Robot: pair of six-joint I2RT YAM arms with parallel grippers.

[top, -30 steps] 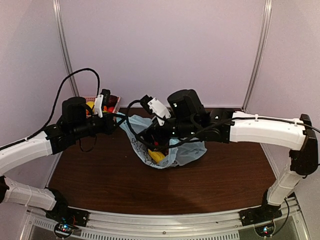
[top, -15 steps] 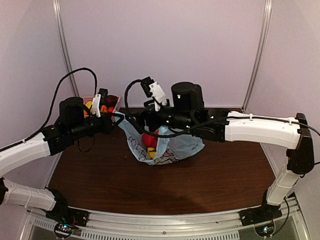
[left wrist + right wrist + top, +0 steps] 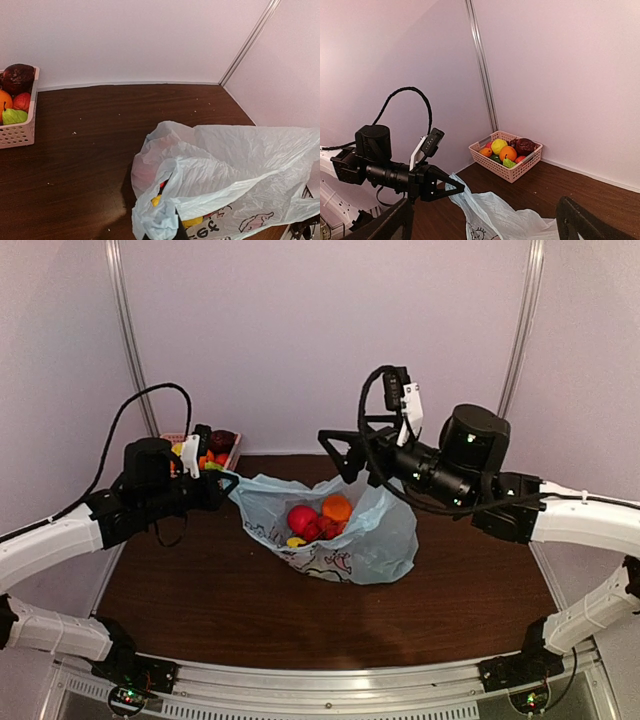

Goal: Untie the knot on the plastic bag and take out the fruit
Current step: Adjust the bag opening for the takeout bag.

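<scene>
The left claw (image 3: 222, 480) pinched the floppy plastic bag (image 3: 375, 540); below the empty, spread right claw (image 3: 335, 452), light fruit (image 3: 305, 518) looked best squeezed round the middle.

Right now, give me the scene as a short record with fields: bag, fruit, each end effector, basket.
plastic bag: mouth open, no knot visible
fruit: red, orange and yellow pieces inside the bag
left end effector: shut on the bag's rim
right end effector: open, empty, raised clear of the bag
basket: far left corner, holding other fruit
</scene>
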